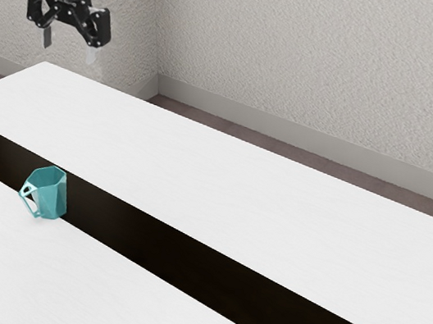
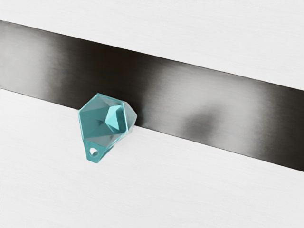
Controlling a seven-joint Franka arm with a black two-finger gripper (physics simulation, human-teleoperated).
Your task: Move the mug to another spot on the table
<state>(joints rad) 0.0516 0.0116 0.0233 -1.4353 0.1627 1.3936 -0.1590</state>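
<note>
The teal faceted plastic mug [image 1: 47, 192] stands upright on the white bench [image 1: 237, 190]. Its long axis is vertical, its mouth faces up, and its body narrows toward the base. It rests on the nearer white part of the bench top, with its far side right at the edge of the glossy black band [image 1: 223, 271] that crosses the bench. That puts it toward the band's end at the exterior view's left, well apart from the bench's far edge and far corner. The small looped handle [image 1: 28, 195] points away from the band, out over the white surface toward the exterior view's left.

The black two-finger claw [image 1: 69, 48] hangs high over the bench's far corner at the exterior view's upper left, well apart from the mug. Its fingers are spread and point downward, released, with nothing between them.

The exterior view gives the mug's side profile and the surroundings. A pale rough-textured wall [image 1: 303, 43] rises behind the bench, with a light skirting board [image 1: 312, 136] at its foot and a strip of brownish floor [image 1: 285, 150] below that.

The wrist view looks down from above into the mug [image 2: 105, 121]. It shows the angular inner facets and the hollow of the mug, and the round hole through the handle [image 2: 93, 153]. The rim just overlaps the border of the band [image 2: 199, 109], which carries soft grey reflections. White bench surface [image 2: 190, 199] lies on both sides of the band.
</note>
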